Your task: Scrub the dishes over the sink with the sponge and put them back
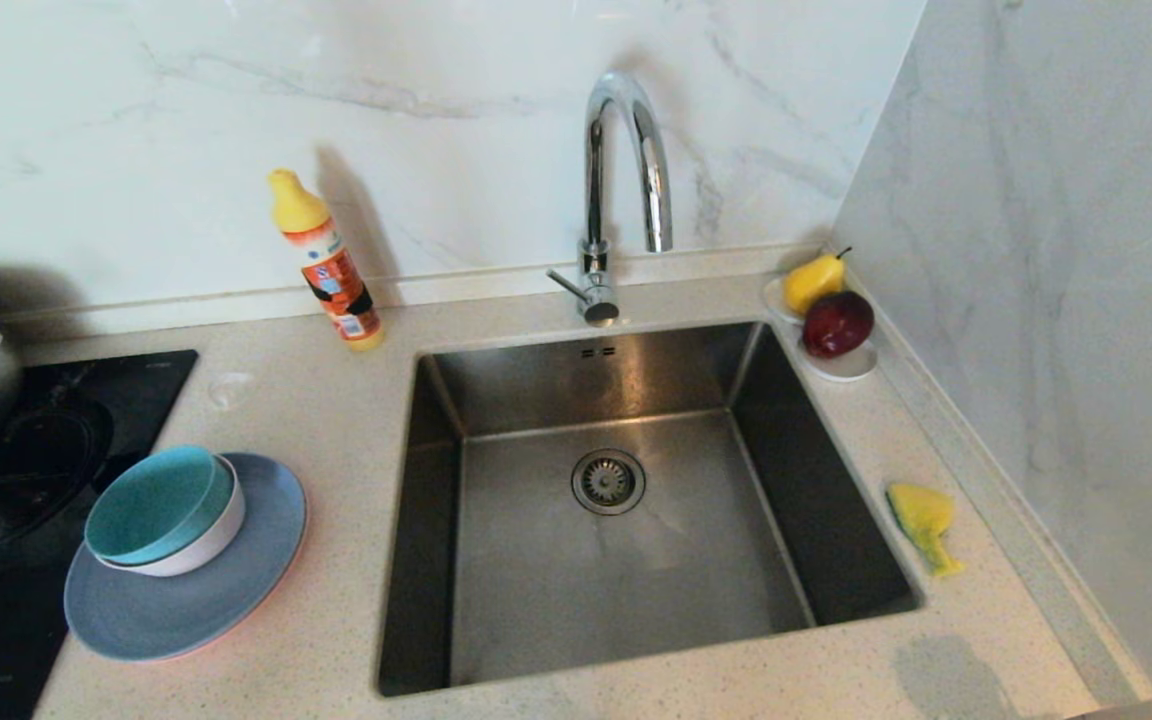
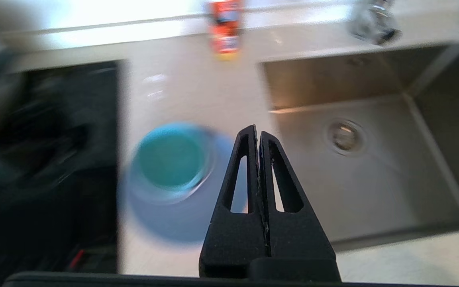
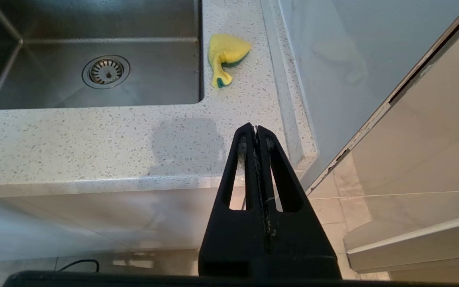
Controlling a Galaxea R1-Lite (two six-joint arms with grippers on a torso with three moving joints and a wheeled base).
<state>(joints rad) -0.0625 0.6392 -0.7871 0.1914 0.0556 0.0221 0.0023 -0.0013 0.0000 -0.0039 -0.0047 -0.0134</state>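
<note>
Speckled counter (image 1: 336, 400) lacks arms from above; wrist views show left pincer (image 2: 257, 133) and right pincer (image 3: 255, 131) pressed together, empty.

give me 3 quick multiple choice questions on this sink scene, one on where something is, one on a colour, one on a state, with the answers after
1. Where does the sponge lie?
A. in the sink
B. on the counter to the right of the sink
C. on the stack of dishes

2. What colour is the top bowl of the stack?
A. teal
B. red
C. black

3. How do the jaws of the left gripper stand?
A. wide open
B. shut on the sponge
C. shut, holding nothing

Answers:
1. B, since the head view shows the sponge on the speckled counter between the sink and the wall.
2. A, since the bowl's inside is teal; it sits in a pale bowl on the grey-blue plate.
3. C, since the left wrist view shows both jaws pressed together with nothing between them, above the counter by the stack.
</note>
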